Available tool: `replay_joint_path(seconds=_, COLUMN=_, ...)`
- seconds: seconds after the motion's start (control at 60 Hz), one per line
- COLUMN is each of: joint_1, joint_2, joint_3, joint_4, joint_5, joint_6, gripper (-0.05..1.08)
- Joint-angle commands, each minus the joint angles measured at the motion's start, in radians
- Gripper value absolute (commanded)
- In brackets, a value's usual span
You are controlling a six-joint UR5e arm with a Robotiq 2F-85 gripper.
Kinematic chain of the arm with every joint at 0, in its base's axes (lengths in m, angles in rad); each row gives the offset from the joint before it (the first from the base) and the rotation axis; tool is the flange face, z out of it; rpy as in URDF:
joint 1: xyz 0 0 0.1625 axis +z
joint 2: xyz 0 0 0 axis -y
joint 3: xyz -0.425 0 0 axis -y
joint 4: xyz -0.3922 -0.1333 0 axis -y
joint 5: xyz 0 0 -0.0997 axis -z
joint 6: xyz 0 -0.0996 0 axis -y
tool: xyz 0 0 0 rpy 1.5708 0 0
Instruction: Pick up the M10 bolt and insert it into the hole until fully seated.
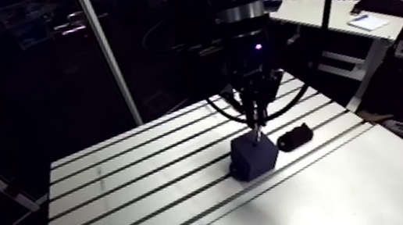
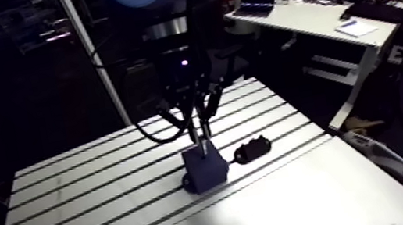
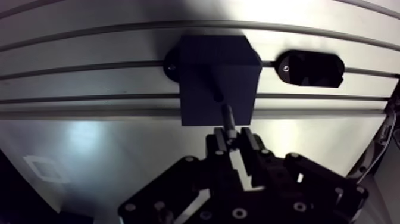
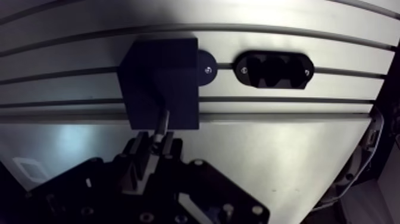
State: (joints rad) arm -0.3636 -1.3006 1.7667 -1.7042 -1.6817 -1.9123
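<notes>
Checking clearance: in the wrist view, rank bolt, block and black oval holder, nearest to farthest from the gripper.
1. bolt: pinched in the gripper.
2. block: just ahead, under the bolt's tip.
3. holder: beside the block, off to one side.

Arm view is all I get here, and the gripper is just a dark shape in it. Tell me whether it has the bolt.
Observer: Yes. In the wrist view the gripper is shut on the bolt, and the shank sticks out ahead of it.
Operator: Give me the tip's place on the block.
Observer: The tip is over the block, on its top face, close beside a small dark spot that may be the hole. I cannot tell whether it has entered.
Operator: Describe the black lump beside the block.
Observer: It is an oval holder with scalloped recesses and a screw at each end.
</notes>
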Motion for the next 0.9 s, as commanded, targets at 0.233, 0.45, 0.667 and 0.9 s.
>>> replay_joint_path(seconds=0.233, joint_1=0.000, joint_2=0.007, joint_3=0.007, joint_4=-0.004, joint_5=0.000, joint_6=0.002, gripper=1.08)
replay_joint_path(seconds=0.45, joint_1=0.000, joint_2=0.008, joint_3=0.007, joint_4=-0.004, joint_5=0.000, joint_6=0.002, gripper=1.08)
replay_joint_path(seconds=0.667, joint_1=0.000, joint_2=0.011, joint_3=0.006, joint_4=-0.004, joint_5=0.001, joint_6=0.002, gripper=1.08)
replay_joint_path(seconds=0.9, joint_1=0.000, joint_2=0.011, joint_3=0.006, joint_4=-0.007, joint_5=0.003, joint_6=0.002, gripper=1.08)
